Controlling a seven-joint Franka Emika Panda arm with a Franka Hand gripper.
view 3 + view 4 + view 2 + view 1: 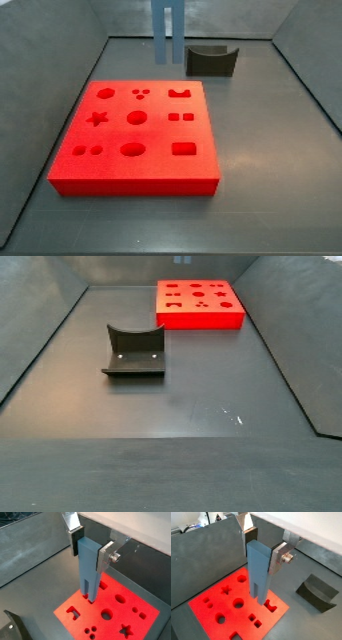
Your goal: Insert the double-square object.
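My gripper (264, 547) is shut on the upper end of the double-square object (259, 568), a tall blue-grey slab that hangs upright with its two prongs pointing down. Both wrist views show the grip (91, 548) on the slab (88, 568). The red block (211, 617) with shaped holes lies below; the prongs hang above its edge, apart from it. In a side view the slab (164, 30) hangs past the far edge of the red block (134, 178), and the gripper is out of frame. The pair of small square holes (183, 117) is open.
A small dark grey curved holder (211, 60) stands on the floor beside the red block's far corner and also shows in the other views (318, 592) (134, 351). Grey walls enclose the floor. The red block (201, 318) sits at the far end in a side view.
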